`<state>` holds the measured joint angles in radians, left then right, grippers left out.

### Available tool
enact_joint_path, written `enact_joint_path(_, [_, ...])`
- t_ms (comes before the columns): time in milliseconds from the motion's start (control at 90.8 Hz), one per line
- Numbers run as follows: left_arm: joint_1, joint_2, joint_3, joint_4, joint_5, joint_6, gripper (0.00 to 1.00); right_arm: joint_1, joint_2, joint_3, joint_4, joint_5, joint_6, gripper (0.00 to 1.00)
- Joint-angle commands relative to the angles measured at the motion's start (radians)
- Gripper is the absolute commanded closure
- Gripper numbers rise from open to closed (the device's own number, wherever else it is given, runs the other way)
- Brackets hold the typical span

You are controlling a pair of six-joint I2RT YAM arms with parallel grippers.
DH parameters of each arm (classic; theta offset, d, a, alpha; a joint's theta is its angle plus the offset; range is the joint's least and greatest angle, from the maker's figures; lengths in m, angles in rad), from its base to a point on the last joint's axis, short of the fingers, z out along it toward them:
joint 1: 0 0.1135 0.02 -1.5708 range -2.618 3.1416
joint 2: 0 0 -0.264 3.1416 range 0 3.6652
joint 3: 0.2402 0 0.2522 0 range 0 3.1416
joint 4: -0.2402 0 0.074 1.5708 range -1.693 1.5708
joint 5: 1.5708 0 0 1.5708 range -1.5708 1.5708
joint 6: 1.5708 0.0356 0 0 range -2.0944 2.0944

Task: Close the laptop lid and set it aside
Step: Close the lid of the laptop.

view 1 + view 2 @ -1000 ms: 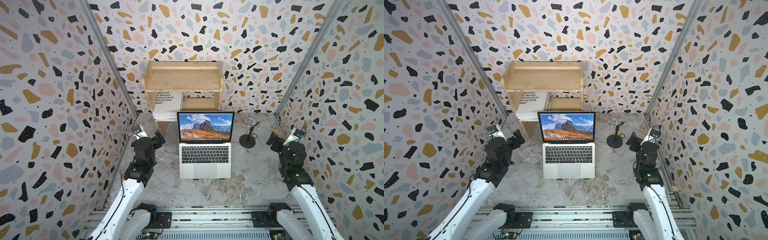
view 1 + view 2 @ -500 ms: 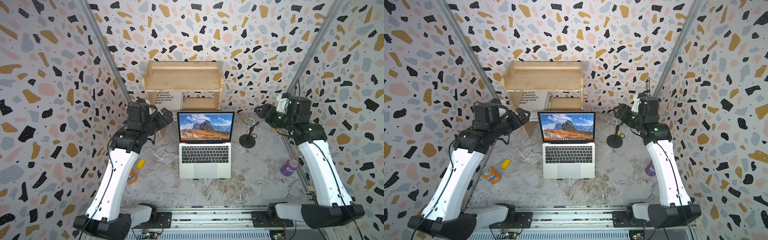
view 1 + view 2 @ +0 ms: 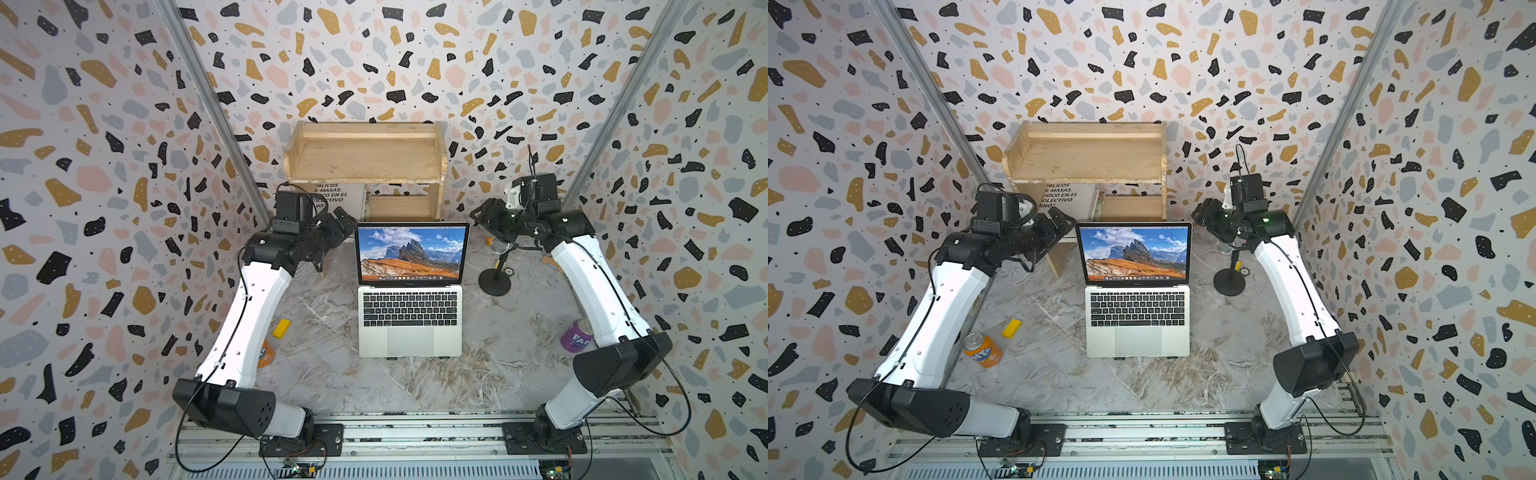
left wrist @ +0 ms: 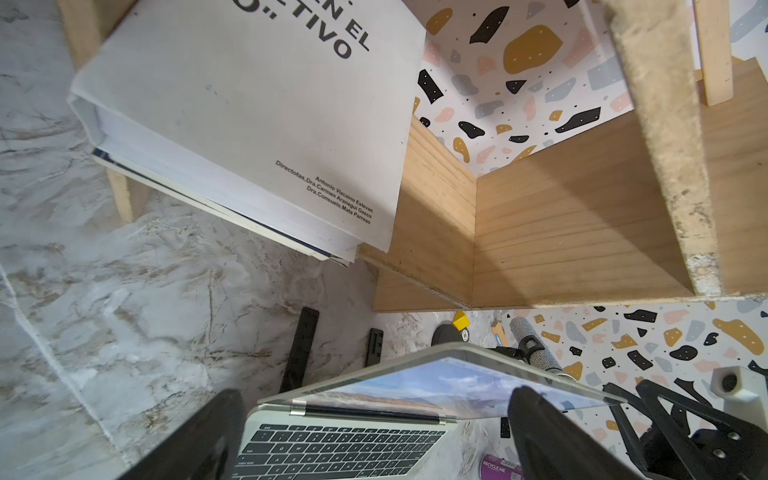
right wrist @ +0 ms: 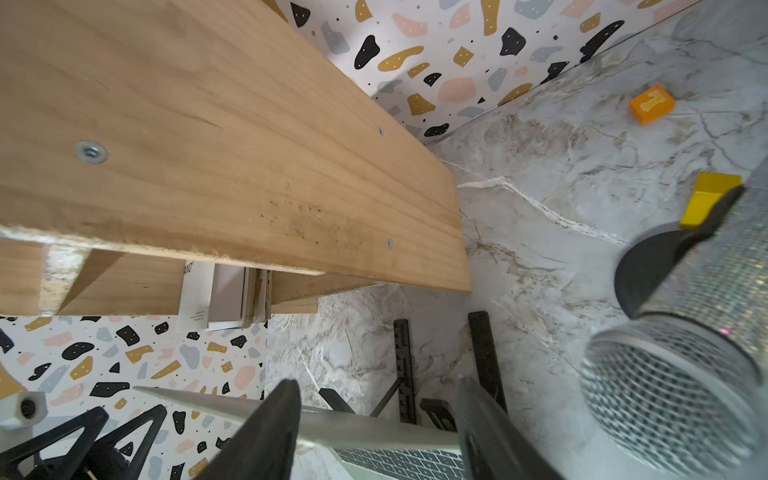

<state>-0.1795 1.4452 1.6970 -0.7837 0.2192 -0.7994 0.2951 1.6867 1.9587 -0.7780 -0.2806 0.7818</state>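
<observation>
The silver laptop (image 3: 409, 332) sits open in the middle of the marble table in both top views, resting on a black folding stand (image 4: 301, 345). Its lid (image 3: 411, 253) stands upright and shows a mountain picture. My left gripper (image 3: 338, 230) hovers open beside the lid's upper left corner. In the left wrist view its fingers (image 4: 536, 419) straddle the lid (image 4: 436, 382) without touching it. My right gripper (image 3: 478, 216) is at the lid's upper right corner. In the right wrist view the lid's top edge (image 5: 374, 430) runs between its parted fingers (image 5: 282, 415).
A wooden shelf (image 3: 365, 158) stands behind the laptop with a white book (image 3: 336, 195) under it. A microphone on a round stand (image 3: 496, 266) is just below my right gripper. A purple can (image 3: 577, 336), an orange can (image 3: 983, 349) and a yellow block (image 3: 281, 327) lie at the sides.
Both arms have risen from their folded rest pose and reached in to the lid's two upper corners. The right jaws have narrowed; the laptop has not moved.
</observation>
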Motion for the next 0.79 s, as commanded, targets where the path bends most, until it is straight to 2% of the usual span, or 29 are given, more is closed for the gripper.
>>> enact_joint_path(0, [-0.001, 0.012, 0.042, 0.047, 0.015, -0.018, 0.0, 0.024, 0.017, 0.087, -0.041, 0.041, 0.001, 0.36])
enact_joint_path(176, [-0.001, 0.071, 0.109, 0.026, 0.028, -0.011, 0.0, 0.06, 0.1, 0.179, -0.086, 0.072, -0.015, 0.36])
enact_joint_path(385, [-0.008, 0.104, 0.135, 0.011, 0.051, 0.018, 0.03, 0.08, 0.116, 0.194, -0.095, 0.109, -0.025, 0.35])
enact_joint_path(782, [-0.044, 0.08, 0.062, 0.013, 0.053, 0.057, 0.06, 0.123, 0.1, 0.183, -0.132, 0.169, -0.07, 0.35])
